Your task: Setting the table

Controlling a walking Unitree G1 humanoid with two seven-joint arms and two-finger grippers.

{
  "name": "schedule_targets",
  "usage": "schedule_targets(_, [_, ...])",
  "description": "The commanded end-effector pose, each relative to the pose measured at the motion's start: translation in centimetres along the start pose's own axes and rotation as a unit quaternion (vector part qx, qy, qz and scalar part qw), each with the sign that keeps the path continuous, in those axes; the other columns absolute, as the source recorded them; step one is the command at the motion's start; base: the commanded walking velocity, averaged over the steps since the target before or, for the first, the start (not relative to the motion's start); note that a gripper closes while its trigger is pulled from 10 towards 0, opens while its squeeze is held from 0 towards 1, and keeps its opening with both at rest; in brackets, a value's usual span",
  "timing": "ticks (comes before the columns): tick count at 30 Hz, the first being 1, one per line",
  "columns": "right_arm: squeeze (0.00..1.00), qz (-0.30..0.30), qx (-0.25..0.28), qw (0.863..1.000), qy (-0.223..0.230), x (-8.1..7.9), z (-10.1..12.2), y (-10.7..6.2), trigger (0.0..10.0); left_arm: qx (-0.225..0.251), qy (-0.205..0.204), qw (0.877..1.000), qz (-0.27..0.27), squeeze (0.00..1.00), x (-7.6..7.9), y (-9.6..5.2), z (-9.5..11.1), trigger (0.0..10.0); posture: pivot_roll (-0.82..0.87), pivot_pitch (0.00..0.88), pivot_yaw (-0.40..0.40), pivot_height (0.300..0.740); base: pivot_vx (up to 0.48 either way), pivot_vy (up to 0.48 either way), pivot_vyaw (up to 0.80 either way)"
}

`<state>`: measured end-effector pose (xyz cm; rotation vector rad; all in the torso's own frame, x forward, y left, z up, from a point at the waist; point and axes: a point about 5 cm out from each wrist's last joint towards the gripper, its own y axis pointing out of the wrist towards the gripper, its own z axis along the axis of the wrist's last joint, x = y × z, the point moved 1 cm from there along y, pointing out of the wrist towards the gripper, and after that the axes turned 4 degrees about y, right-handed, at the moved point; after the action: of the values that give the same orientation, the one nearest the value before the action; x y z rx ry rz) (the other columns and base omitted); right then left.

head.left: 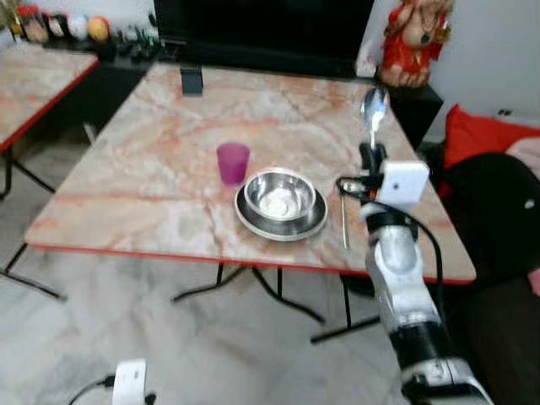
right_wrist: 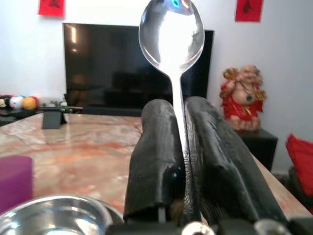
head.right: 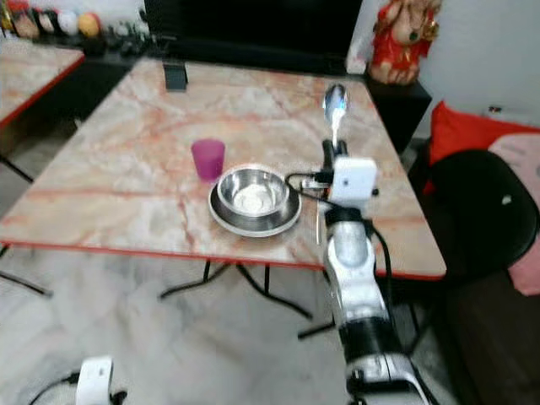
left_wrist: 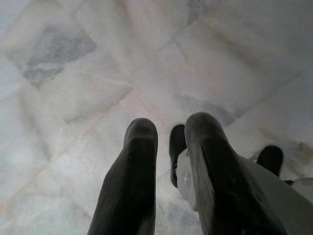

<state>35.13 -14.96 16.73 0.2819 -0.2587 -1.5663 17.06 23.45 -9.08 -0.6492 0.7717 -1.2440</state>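
The right gripper [right_wrist: 178, 147] clenches an upright shiny metal spoon [head.left: 374, 110] by its handle, at three o'clock of the steel bowl [head.left: 279, 194] on its round steel plate [head.left: 253, 224]. The left gripper [left_wrist: 168, 161] hangs released above the floor.

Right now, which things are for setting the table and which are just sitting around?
For the table: spoon in the right gripper, steel bowl on its plate, purple cup.
Just around: red statue, TV, red cushion.
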Motion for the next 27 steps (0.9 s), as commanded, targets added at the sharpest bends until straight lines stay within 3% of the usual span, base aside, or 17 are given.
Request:
schedule_targets(1, [0.0,-0.009,0.009,1.0,0.001,0.49,0.46,0.24,10.0,-0.006,0.0,1.0,-0.002,0.0,0.04,-0.07,-0.38,10.0,0.01,0.0,-0.07,0.74,0.0,0.0,0.0])
schedule_targets(14, [0.0,-0.012,0.006,1.0,0.003,0.32,0.42,0.34,10.0,-0.008,-0.003,1.0,0.001,0.0,-0.34,-0.08,-0.43,10.0,0.02,0.0,-0.062,0.74,0.0,0.0,0.0])
schedule_targets(27, [0.0,-0.014,0.003,1.0,0.004,0.18,0.33,0.35,10.0,-0.004,-0.003,1.0,0.0,0.0,-0.23,-0.04,-0.23,10.0,0.02,0.0,-0.062,0.74,0.268,0.0,0.0])
